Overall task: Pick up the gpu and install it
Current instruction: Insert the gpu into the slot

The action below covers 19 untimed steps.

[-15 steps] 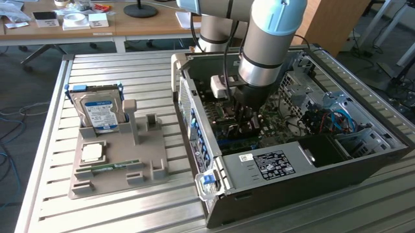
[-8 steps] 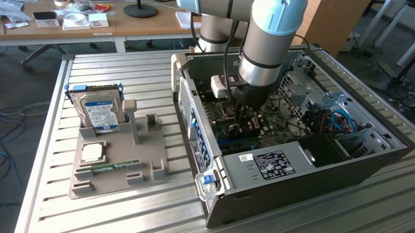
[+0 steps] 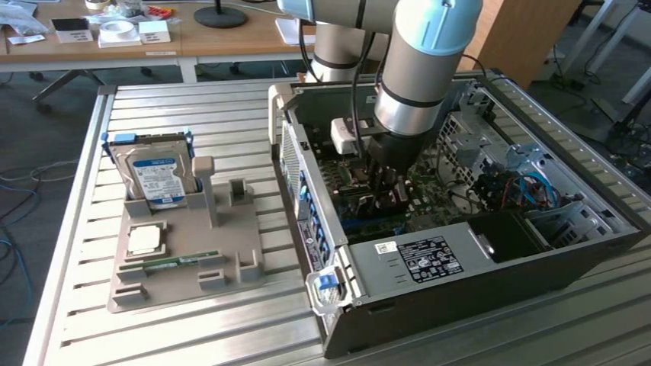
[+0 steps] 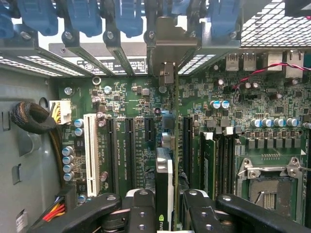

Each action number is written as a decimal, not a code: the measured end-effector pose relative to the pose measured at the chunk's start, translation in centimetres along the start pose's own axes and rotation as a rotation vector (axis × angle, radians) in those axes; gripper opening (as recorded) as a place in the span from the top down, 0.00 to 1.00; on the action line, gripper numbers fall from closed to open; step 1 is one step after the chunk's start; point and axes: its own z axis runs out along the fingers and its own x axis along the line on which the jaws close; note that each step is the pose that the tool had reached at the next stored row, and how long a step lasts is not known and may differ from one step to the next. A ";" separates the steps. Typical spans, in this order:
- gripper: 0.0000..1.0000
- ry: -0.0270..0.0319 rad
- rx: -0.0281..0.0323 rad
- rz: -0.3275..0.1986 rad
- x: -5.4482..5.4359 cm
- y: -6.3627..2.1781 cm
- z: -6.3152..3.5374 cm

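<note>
The gpu [image 4: 164, 187] is seen edge-on in the wrist view, a thin dark card standing upright over the green motherboard's [image 4: 131, 104] black expansion slots. Its silver end bracket [image 4: 167, 41] reaches up to the case's rear slot openings. My gripper [image 4: 165, 213] is shut on the card, one black finger [image 4: 141, 208] on each side of it. In the exterior view my gripper [image 3: 388, 197] is down inside the open computer case [image 3: 305, 99], low over the motherboard, with the gpu [image 3: 385, 207] as a dark shape under it.
A grey holder [image 3: 219, 221] on the slatted metal table carries a hard drive [image 3: 155, 179], a CPU chip [image 3: 145, 240] and a RAM stick [image 3: 179, 261]. Inside the case are the power supply [image 3: 428, 258], a white slot [image 4: 90, 150], the CPU socket [image 4: 265, 180] and blue slot clips [image 4: 87, 17].
</note>
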 end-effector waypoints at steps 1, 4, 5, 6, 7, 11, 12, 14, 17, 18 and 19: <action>0.73 0.0000 0.0000 0.000 0.0 0.00 0.00; 0.73 0.0000 0.0000 0.000 0.0 0.00 -0.04; 0.73 0.0002 -0.0002 0.000 0.0 0.00 -0.07; 0.73 0.0000 -0.0001 0.000 0.0 0.00 -0.07; 0.73 -0.0001 0.0000 0.000 0.0 0.00 -0.07; 0.73 -0.0017 0.0033 0.000 0.0 0.00 -0.07; 0.73 -0.0018 0.0054 0.000 0.0 0.00 -0.05; 0.73 -0.0020 0.0090 0.000 0.0 0.00 0.03; 0.73 -0.0018 0.0102 -0.001 0.0 0.00 0.08; 0.73 -0.0020 0.0104 -0.001 0.0 0.00 0.09; 0.73 -0.0022 0.0105 -0.001 0.0 0.00 0.10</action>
